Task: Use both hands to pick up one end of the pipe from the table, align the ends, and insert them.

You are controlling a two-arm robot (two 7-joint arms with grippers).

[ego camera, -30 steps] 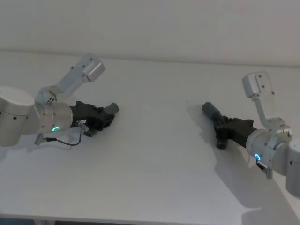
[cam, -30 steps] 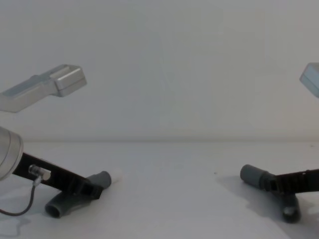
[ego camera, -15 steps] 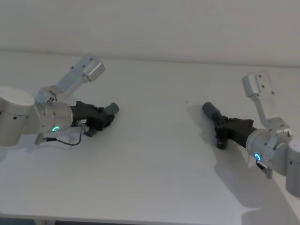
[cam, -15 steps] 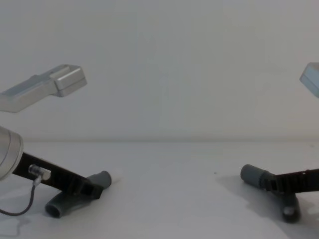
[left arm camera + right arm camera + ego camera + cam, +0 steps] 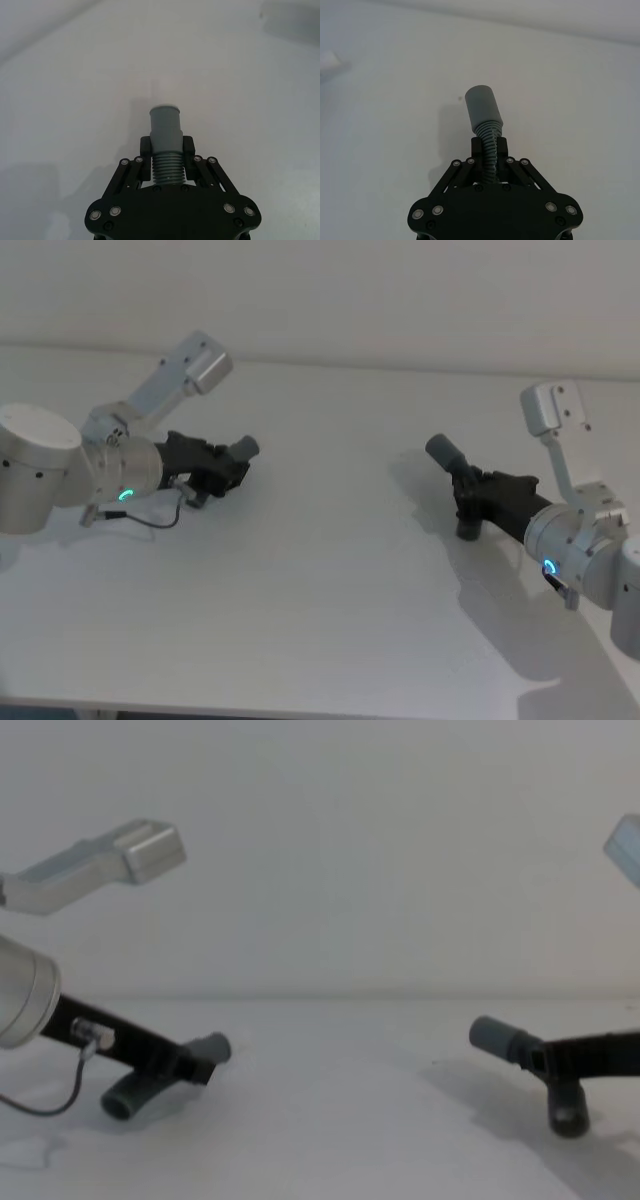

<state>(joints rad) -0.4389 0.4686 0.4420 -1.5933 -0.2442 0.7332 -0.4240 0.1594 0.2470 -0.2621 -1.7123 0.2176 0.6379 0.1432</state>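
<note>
White matte table (image 5: 320, 620) meets plain white wall (image 5: 330, 285).

the left gripper (image 5: 230, 470) has risen and drawn a little toward the far edge of the white tabletop (image 5: 330, 580), carrying its curved dark-grey corrugated hose piece (image 5: 243, 449) with it. in the chest view that piece's lower open end (image 5: 122, 1102) now hangs higher than before. the right gripper (image 5: 468, 490) has likewise lifted and shifted slightly toward the tabletop's middle, so its dark-grey corrugated hose piece with the smooth grey cuff (image 5: 441, 452) sits higher, its lower tip (image 5: 568, 1118) raised too.
</note>
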